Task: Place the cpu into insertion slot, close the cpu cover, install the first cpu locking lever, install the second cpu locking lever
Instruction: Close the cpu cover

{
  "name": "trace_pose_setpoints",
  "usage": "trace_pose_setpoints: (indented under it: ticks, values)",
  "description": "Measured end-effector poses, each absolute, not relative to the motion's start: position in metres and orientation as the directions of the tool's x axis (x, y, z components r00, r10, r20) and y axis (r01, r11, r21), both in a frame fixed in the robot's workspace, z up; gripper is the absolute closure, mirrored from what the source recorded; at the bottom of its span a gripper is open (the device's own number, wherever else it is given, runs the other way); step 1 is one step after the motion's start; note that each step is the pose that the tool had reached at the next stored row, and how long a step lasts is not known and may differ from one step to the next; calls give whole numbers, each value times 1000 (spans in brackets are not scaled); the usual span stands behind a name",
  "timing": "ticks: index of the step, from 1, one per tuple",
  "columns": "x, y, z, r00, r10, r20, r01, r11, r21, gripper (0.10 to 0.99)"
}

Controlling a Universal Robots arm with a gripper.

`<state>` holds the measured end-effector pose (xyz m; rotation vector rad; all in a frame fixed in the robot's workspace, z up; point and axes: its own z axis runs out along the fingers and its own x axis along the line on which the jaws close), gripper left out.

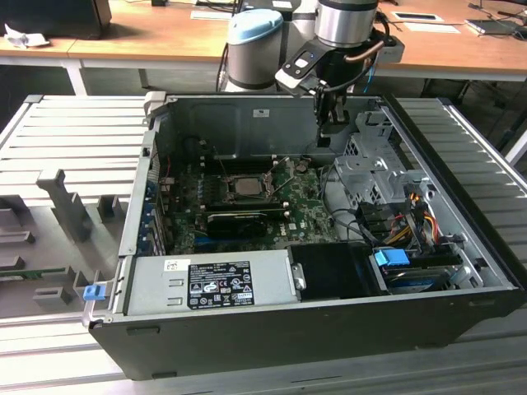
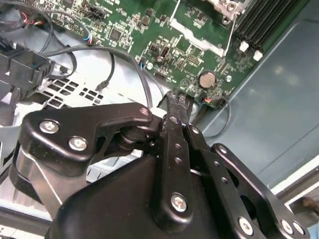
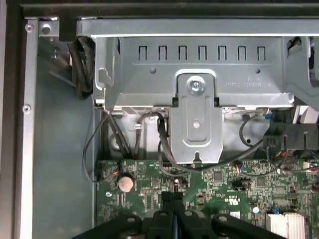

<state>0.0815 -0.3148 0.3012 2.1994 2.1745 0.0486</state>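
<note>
Beyond the gripper, across the green motherboard toward the exterior view's left, the cpu lies flat, grey top up, seated inside the insertion slot. Gripper and chip are well apart. The gripper hangs close to the case's rear wall, over the board's corner.

In both wrist views its two black fingers are pressed together with nothing between them. The tips sit just above the board's edge, near the coin cell battery.

The chip is square, so it has no long axis. What has direction is the pair of thin cpu locking levers, which stand raised and slanted beside the socket, so I judge neither is latched. Whether the cpu cover is down over the chip I cannot tell.

On the side of the fingertips away from the socket stands the grey steel drive cage. Past the socket from the gripper, the power supply carries a black-and-white label. I cannot make out its print.
</note>
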Motion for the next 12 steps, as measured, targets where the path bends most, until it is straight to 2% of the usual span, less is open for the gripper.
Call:
trace_pose_setpoints:
  ticks: [12]
  values:
    - [71,-317,262,-7,1000,-11,998,8,56,980]
